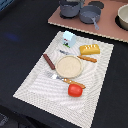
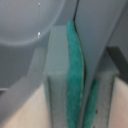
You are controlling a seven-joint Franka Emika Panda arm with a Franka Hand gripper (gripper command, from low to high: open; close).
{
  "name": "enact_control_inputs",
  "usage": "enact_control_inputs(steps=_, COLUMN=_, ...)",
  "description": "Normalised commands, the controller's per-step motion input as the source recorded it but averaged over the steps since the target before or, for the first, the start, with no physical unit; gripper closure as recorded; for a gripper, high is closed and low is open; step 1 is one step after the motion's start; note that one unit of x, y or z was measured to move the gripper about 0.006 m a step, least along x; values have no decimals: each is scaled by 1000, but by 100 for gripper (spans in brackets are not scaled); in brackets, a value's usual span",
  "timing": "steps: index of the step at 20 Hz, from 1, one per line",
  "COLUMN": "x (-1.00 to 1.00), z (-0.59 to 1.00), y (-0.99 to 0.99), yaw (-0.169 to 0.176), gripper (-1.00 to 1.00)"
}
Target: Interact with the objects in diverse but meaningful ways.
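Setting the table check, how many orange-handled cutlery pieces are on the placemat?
2: one orange-handled piece lies between the plate and the bread loaf; another lies between plate and tomato. None seem hidden.

My gripper (image 2: 82, 90) shows only in the wrist view, green-padded fingers (image 2: 75, 70) part open, a small gap between them.

You have a woven, matt placemat (image 1: 35, 85) on a dark matt desk (image 1: 20, 40). At its centre, the tan plate (image 1: 68, 65) looks smooth and dull. The tomato (image 1: 75, 90) beside the plate is glossy plastic; the bread loaf (image 1: 90, 49) has a slight sheen. The pots (image 1: 90, 14) beyond the placemat appear grey and matt. In the wrist view, teal pads (image 2: 75, 75) look rough-textured against smooth grey surfaces.
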Motion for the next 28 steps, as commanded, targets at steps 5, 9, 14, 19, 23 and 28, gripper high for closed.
enact_control_inputs(steps=5, x=-135, z=126, y=3, yaw=14, gripper=100)
enact_control_inputs(steps=9, x=4, z=635, y=68, yaw=0, gripper=100)
enact_control_inputs(steps=14, x=251, z=954, y=182, yaw=0, gripper=100)
enact_control_inputs(steps=19, x=85, z=312, y=164, yaw=0, gripper=100)
enact_control_inputs(steps=23, x=1, z=-29, y=48, yaw=59, gripper=100)
enact_control_inputs(steps=28, x=25, z=-161, y=0, yaw=148, gripper=100)
